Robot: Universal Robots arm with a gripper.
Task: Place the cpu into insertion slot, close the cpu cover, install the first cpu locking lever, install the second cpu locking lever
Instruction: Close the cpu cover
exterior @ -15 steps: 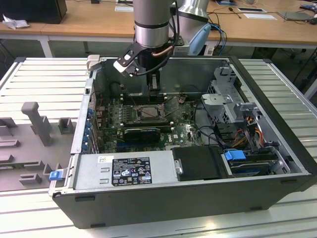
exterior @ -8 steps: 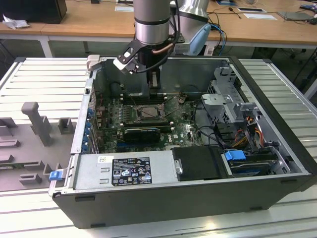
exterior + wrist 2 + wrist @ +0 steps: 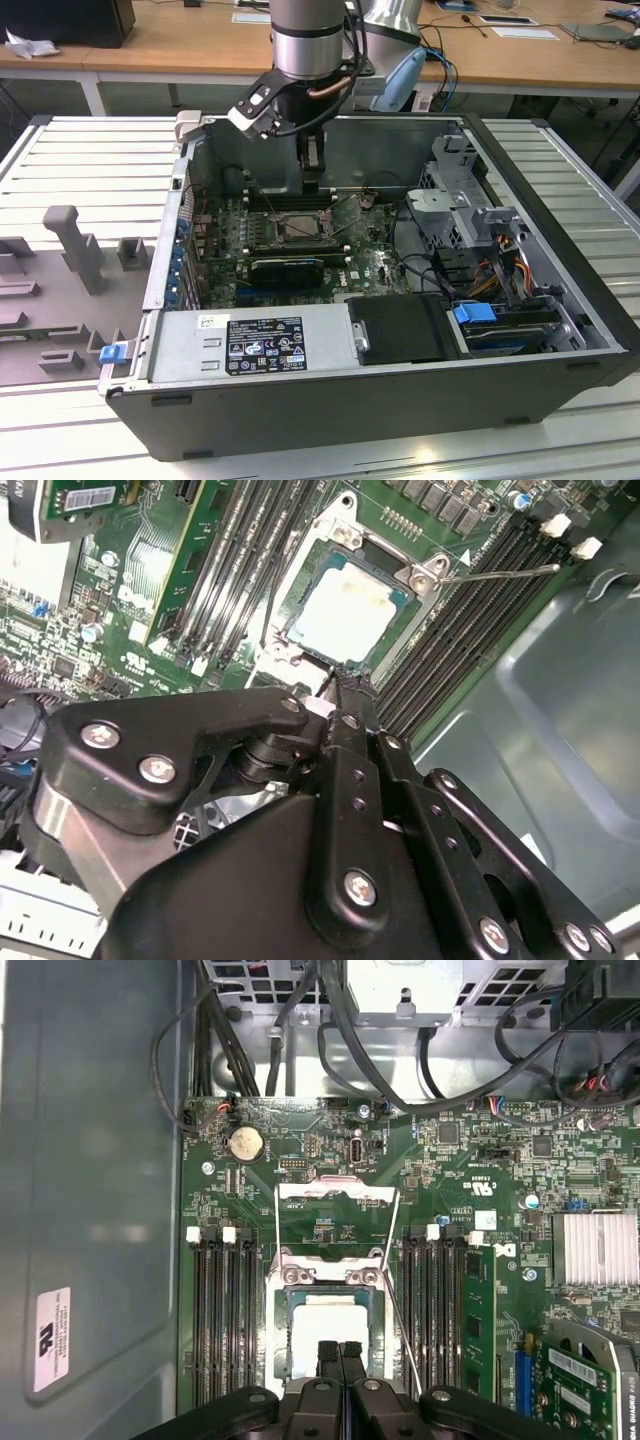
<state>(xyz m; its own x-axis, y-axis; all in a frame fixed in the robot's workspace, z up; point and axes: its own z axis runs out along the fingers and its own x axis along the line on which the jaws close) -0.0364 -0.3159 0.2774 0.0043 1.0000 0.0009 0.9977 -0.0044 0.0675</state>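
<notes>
The cpu [image 3: 328, 1332] [image 3: 350, 605] lies flat in the insertion slot [image 3: 330, 1280] [image 3: 298, 228] on the green motherboard, its pale face up. The cpu cover [image 3: 336, 1193] stands open beyond the slot, with green board showing through its window. Two thin wire levers [image 3: 404, 1310] [image 3: 500, 573] stick out unlatched beside the socket. My gripper [image 3: 338, 1355] [image 3: 335, 685] [image 3: 312, 185] hangs several centimetres above the near edge of the cpu, fingers shut together with nothing between them. The fingers hide part of the cpu's near side.
Black memory slots [image 3: 215, 1320] flank the socket on both sides. The case's metal wall [image 3: 90, 1210] rises close by. Cables [image 3: 400, 1050] and a drive cage [image 3: 470, 215] crowd the far end. A power supply [image 3: 250, 345] and a dark card [image 3: 285, 268] sit nearer the exterior camera.
</notes>
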